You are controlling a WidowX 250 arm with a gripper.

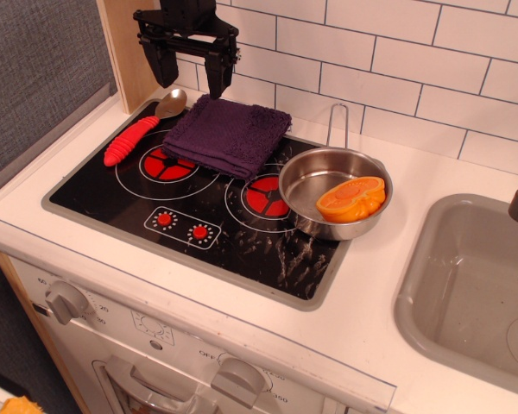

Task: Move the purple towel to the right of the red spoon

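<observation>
The gripper point(191, 76) hangs with its jaws spread wide, holding nothing. Just below it lies the purple towel point(228, 133) on the stove point(242, 237); the red spoon point(140, 130) lies lower left, seemingly touching the towel.

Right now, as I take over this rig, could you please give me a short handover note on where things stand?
Gripper: open, empty, raised above the stove's back left corner, clear of everything.
Purple towel: flat on the cooktop, over the back of the left burner, directly right of the red spoon, their edges close or just touching.
Steel pan with an orange piece sits right of the towel.
Done: the towel lies right of the spoon and is released.
Left: apparently nothing except to retract the arm.
</observation>
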